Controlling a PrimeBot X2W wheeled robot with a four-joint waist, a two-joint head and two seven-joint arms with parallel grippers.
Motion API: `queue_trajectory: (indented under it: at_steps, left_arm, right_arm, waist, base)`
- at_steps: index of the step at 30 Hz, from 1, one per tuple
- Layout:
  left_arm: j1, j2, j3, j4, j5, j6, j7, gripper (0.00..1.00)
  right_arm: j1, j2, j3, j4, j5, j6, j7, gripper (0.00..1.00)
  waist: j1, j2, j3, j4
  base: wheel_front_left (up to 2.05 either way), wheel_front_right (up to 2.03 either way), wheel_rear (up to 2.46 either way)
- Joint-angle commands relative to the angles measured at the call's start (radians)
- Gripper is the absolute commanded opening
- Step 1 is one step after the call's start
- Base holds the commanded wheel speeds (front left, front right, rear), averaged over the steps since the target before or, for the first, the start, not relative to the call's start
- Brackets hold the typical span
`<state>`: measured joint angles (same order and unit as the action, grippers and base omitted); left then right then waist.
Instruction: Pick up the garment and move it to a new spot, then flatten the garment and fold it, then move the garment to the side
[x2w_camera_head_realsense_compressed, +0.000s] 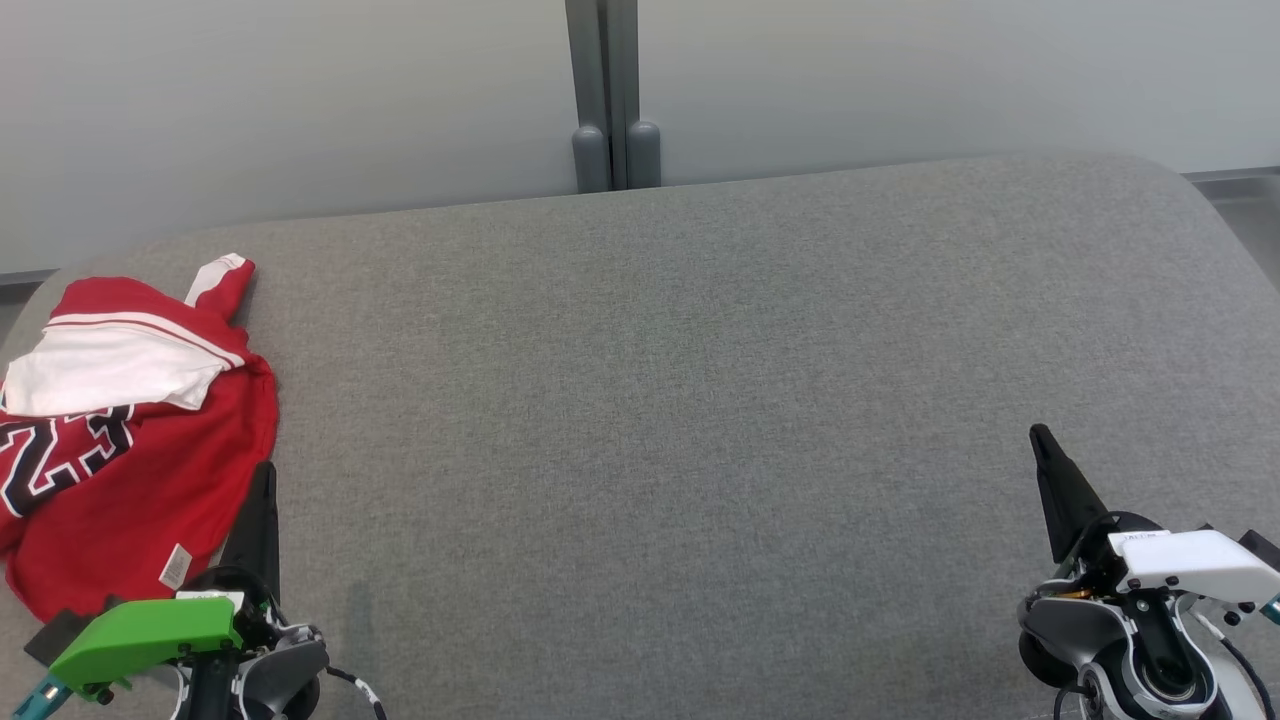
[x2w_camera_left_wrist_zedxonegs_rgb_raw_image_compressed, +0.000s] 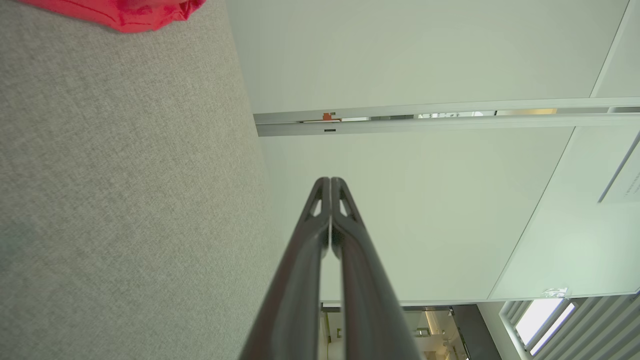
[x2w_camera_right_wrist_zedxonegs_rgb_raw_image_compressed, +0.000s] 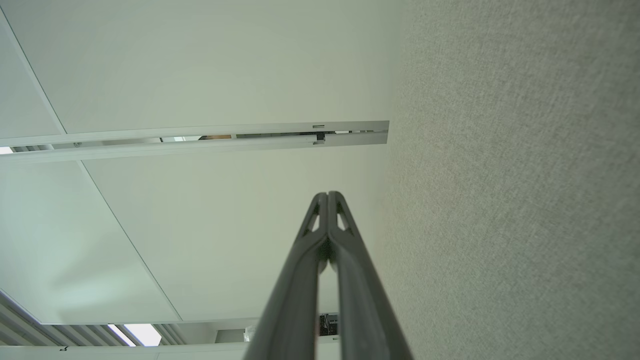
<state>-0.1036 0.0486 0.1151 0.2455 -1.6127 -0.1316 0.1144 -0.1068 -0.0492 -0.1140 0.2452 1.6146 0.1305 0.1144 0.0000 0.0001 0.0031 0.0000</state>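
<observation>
Red cloth with a white panel makes up the garment (x2w_camera_head_realsense_compressed: 130, 470), a jersey lying crumpled at the far left edge of the grey fabric-covered table (x2w_camera_head_realsense_compressed: 650, 400). The head view shows most of it: dark numerals outlined in white across the red, a white-tipped strap or sleeve poking up toward the back, and a small white label (x2w_camera_head_realsense_compressed: 175, 565) near the hem closest to the robot. The left wrist view catches a bright red corner of the garment (x2w_camera_left_wrist_zedxonegs_rgb_raw_image_compressed: 125, 12) at its top edge, with bare grey table (x2w_camera_left_wrist_zedxonegs_rgb_raw_image_compressed: 125, 200) below it. The right wrist view shows grey table (x2w_camera_right_wrist_zedxonegs_rgb_raw_image_compressed: 525, 200) and pale wall panels.

The left end effector (x2w_camera_head_realsense_compressed: 266, 475) lies just beside the garment's right edge; whether it touches the cloth I cannot tell. Its wrist view shows the left end effector (x2w_camera_left_wrist_zedxonegs_rgb_raw_image_compressed: 330, 181) with fingers pressed together, pinching nothing. The right end effector (x2w_camera_head_realsense_compressed: 1040, 435) sits well apart at the lower right, over bare table; in its own view the right end effector (x2w_camera_right_wrist_zedxonegs_rgb_raw_image_compressed: 327, 195) is likewise pressed together and empty.

A grey post (x2w_camera_head_realsense_compressed: 610, 100) stands behind the table, between the wall panels.
</observation>
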Motion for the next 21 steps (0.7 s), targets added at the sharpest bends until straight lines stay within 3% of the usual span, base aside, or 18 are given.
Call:
queue_trajectory:
  at_steps: [1, 5, 6, 21]
  left_arm:
    - [-0.011, 0.001, 0.001, 0.000, 0.000, -0.002, 0.002, 0.00]
    - [-0.011, 0.001, 0.001, 0.000, 0.000, -0.002, 0.002, 0.00]
    - [0.000, 0.000, 0.000, 0.000, 0.000, 0.000, 0.000, 1.00]
    - [0.027, -0.005, -0.026, -0.012, 0.072, 0.000, -0.058, 1.00]
  right_arm:
    - [-0.005, -0.001, 0.000, 0.001, -0.003, 0.000, 0.001, 0.00]
    - [-0.005, -0.001, 0.000, 0.001, -0.003, 0.000, 0.001, 0.00]
    - [0.000, 0.000, 0.000, 0.000, 0.000, 0.000, 0.000, 1.00]
    - [0.050, 0.002, 0.013, -0.025, -0.095, 0.000, -0.057, 1.00]
  waist:
    - [0.0000, -0.0001, 0.000, 0.000]
    - [0.0000, -0.0001, 0.000, 0.000]
    - [0.0000, -0.0001, 0.000, 0.000]
    - [0.0000, -0.0001, 0.000, 0.001]
  base:
    - [0.00, 0.00, 0.00]
    - [0.00, 0.00, 0.00]
    - [0.00, 0.00, 0.00]
    - [0.00, 0.00, 0.00]
